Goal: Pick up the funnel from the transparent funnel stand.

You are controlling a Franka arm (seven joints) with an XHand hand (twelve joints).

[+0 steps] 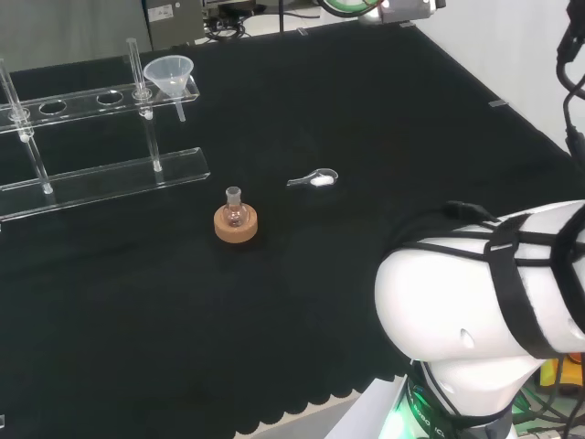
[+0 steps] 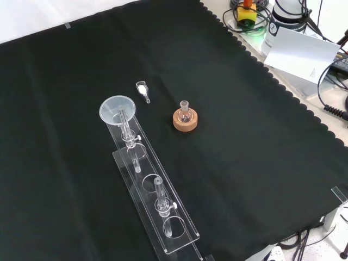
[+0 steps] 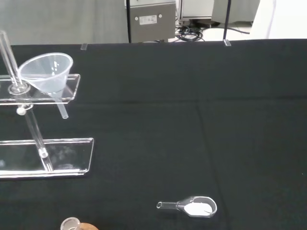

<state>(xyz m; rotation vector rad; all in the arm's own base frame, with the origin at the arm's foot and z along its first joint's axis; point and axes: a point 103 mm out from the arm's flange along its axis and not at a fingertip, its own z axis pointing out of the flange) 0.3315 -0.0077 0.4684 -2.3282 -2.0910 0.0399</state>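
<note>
A clear plastic funnel (image 1: 171,74) sits in the end hole of the transparent funnel stand (image 1: 101,174), its stem hanging down below the top shelf. From the front, the funnel (image 2: 117,109) is at the stand's far end, and the stand (image 2: 163,217) runs toward the near edge of the cloth. Through the wrist camera the funnel (image 3: 47,71) rests tilted in the stand's top shelf (image 3: 69,88). The white arm link (image 1: 484,283) fills the head view's lower right.
A small round flask (image 1: 235,208) stands on a cork ring (image 1: 235,226) near the cloth's middle. A clear scoop with white powder (image 1: 315,179) lies to its right in the head view. Cables and a paper sheet (image 2: 302,54) lie off the cloth.
</note>
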